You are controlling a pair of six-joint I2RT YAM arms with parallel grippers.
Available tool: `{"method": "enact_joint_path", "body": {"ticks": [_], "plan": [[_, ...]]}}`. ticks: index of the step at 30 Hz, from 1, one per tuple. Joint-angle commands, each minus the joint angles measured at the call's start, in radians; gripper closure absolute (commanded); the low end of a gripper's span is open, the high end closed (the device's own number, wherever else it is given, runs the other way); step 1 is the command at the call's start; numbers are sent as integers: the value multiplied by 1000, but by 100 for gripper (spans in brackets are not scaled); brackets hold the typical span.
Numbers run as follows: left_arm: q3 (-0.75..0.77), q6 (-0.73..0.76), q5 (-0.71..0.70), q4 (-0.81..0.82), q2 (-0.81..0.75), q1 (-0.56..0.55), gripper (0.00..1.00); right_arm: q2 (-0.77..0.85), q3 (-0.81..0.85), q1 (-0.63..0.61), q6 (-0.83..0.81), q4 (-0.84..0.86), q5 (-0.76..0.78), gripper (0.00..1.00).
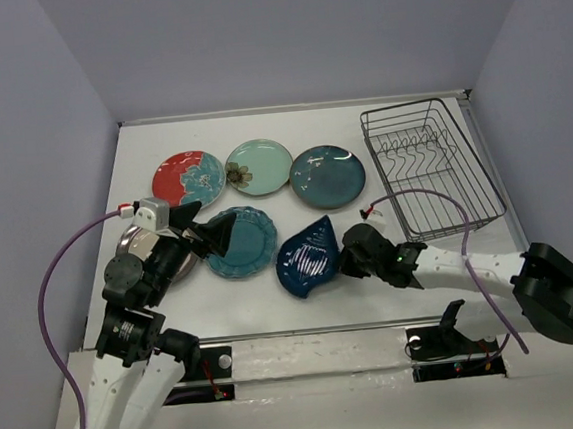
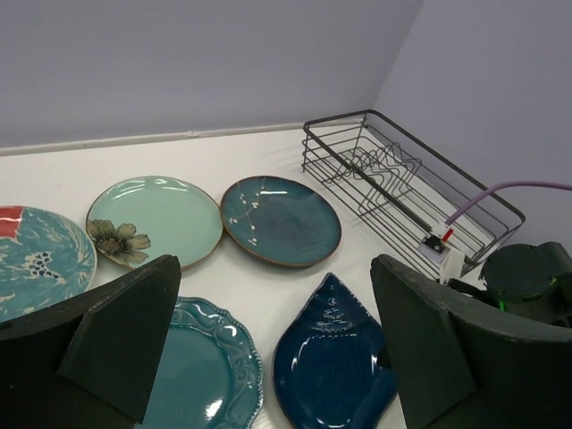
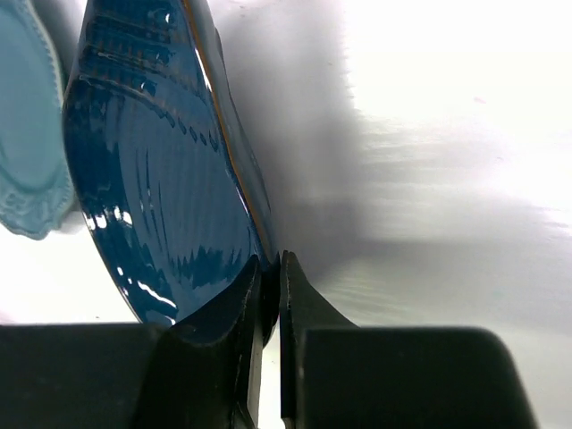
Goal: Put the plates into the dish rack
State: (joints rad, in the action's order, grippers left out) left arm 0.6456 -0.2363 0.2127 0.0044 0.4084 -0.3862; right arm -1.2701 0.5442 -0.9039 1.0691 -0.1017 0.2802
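Item in hand: navy plate (image 1: 309, 260), glossy glazed ceramic, not round but leaf- or shell-shaped, with ribbed relief lines and a pointed tip. My right gripper (image 3: 271, 268) is pressed together on its thin rim at the near-right edge, with the rim caught between the two fingers. Long axis: diagonal, broad end near-left, tip far-right, aimed roughly at the dish rack (image 1: 430, 162). The wrist view suggests a tilt, though I cannot say for sure that the plate has left the white table (image 1: 260, 307). Rack: dark wire basket with raised sides and zigzag upright tines in its far half, no plate in it. It lies far-right of my right gripper, long side running near to far, and my right arm is plainly the nearer one. My left gripper (image 1: 206, 230) hangs spread wide, holding nothing, over the teal scalloped plate (image 1: 239, 242), just left of the navy one. Far row: red-and-blue floral plate (image 1: 188, 178), pale mint plate (image 1: 258, 167) with a brown flower, dark teal glazed plate (image 1: 327, 176). Grey-brown plate (image 1: 141, 245): mostly hidden under my left arm.
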Motion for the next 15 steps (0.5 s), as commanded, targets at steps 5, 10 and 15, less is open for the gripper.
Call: {"method": "enact_joint_path", "body": {"ticks": [5, 10, 15], "plan": [[23, 8, 7, 29, -17, -5, 1, 199, 342, -15, -385, -469, 259, 93], [23, 5, 7, 32, -28, -8, 1, 87, 725, 49, -706, -697, 569, 93], [22, 6, -1, 31, -51, -28, 1, -67, 982, 186, -935, -705, 669, 93]]}}
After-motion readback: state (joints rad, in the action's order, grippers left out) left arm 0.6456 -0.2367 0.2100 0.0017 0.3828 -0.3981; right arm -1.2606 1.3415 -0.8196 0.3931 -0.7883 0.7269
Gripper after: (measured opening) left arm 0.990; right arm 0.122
